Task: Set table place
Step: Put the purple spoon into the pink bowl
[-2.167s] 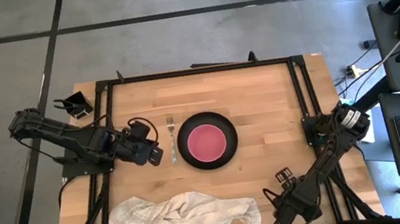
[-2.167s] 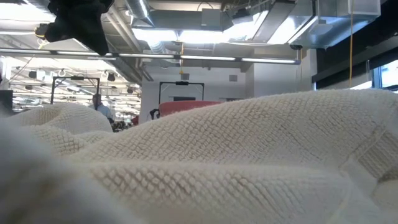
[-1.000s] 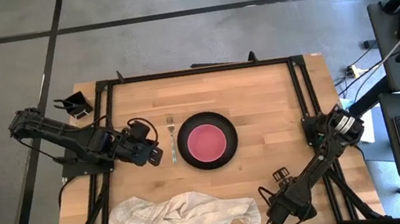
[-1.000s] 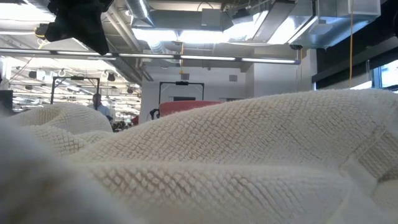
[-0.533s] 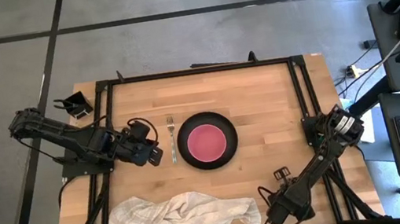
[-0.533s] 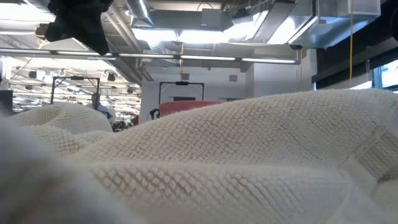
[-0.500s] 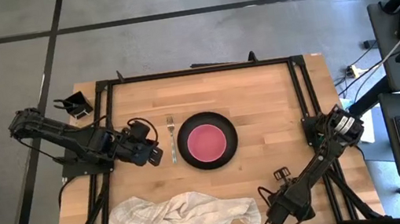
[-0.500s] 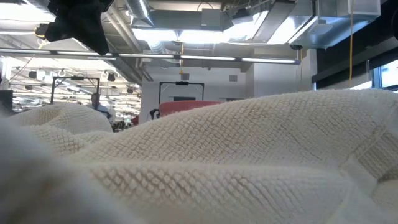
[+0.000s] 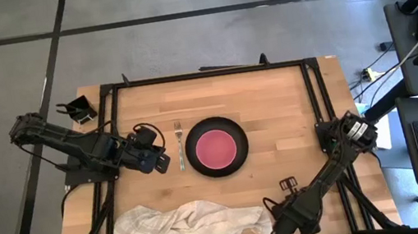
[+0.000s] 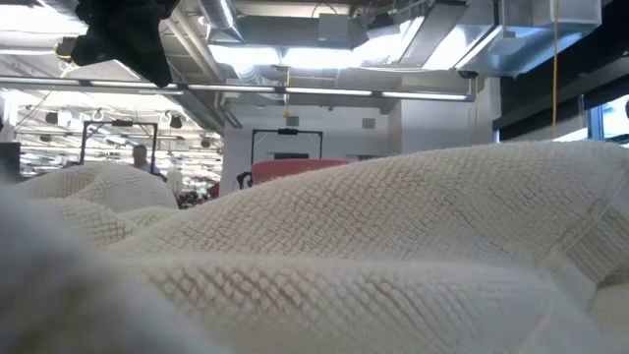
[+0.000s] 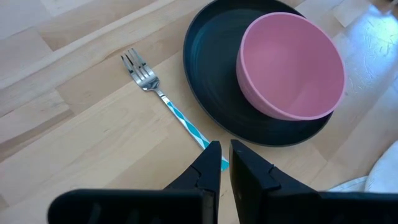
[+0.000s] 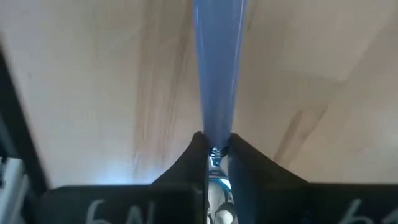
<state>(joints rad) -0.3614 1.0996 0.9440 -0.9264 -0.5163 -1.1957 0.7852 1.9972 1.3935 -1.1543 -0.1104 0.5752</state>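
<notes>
Centrally on the rectangular light-wood plank table (image 9: pixel 276 123) rests the large round black plate (image 9: pixel 217 146), with the smaller pink bowl (image 9: pixel 217 146) seated inside it. In the left wrist view the bowl (image 11: pixel 291 66) sits off-centre in the plate (image 11: pixel 211 68), closer to one side of the rim.

Just beside the plate, on the side facing the left arm, the silver fork (image 9: pixel 180 144) lies flat on the wood, parallel to the plate's edge and not touching it. In the left wrist view the fork (image 11: pixel 163 98) shows a light-blue striped handle with its tines pointing away from the gripper.

The left gripper (image 9: pixel 162 160) is positioned near the handle end of the fork. Its two dark fingers (image 11: pixel 208 171) are drawn nearly together with only a narrow slit between them and nothing clamped; the fork handle runs beneath the fingertips.

The right gripper (image 9: pixel 273 225) is located near the front edge of the table, at the end of the crumpled white waffle-weave cloth (image 9: pixel 184 227). Its fingers (image 12: pixel 194 155) are clenched on the purple-handled spoon (image 12: pixel 217 68); the handle extends forward from the fingertips above the wood, and a metal section is visible between the fingers.

The low view is about half filled by the cloth (image 10: pixel 373 256).

A small black holder (image 9: pixel 78 112) stands at the far left corner of the table.
</notes>
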